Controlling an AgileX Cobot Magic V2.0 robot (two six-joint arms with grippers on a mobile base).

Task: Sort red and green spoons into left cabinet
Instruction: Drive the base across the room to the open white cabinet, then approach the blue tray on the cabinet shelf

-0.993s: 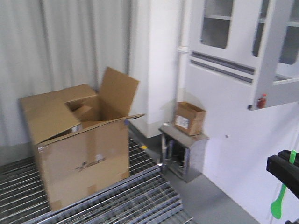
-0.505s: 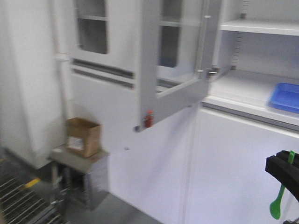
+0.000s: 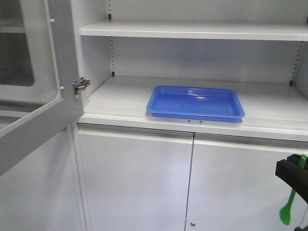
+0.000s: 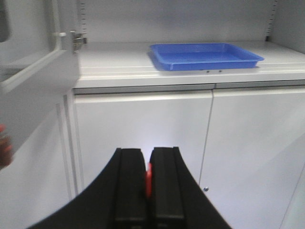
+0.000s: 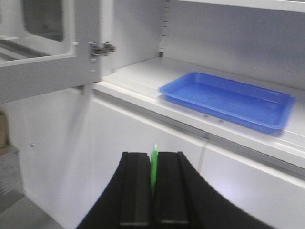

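The pale grey cabinet (image 3: 120, 98) stands open ahead, with flat shelves and slotted rails. A blue tray (image 3: 195, 102) lies on its lower shelf; it also shows in the left wrist view (image 4: 205, 56) and the right wrist view (image 5: 228, 100). My right gripper (image 5: 153, 160) is shut on the green spoon (image 5: 154, 167). In the front view the green spoon (image 3: 287, 209) hangs bowl-down from the right gripper (image 3: 294, 173) at the lower right, below shelf level. My left gripper (image 4: 147, 160) is shut on the red spoon (image 4: 148, 176), of which only a sliver shows.
The cabinet's glazed door (image 3: 38, 82) stands open at the left, with a latch (image 3: 80, 86) on its edge. Closed lower doors (image 3: 192, 183) sit below the tray shelf. An upper shelf (image 3: 192, 30) runs above the tray.
The view has swung right, from a cardboard box and floor grating, past the open door, to face the open cabinet and blue tray. Both grippers still hold their spoons.
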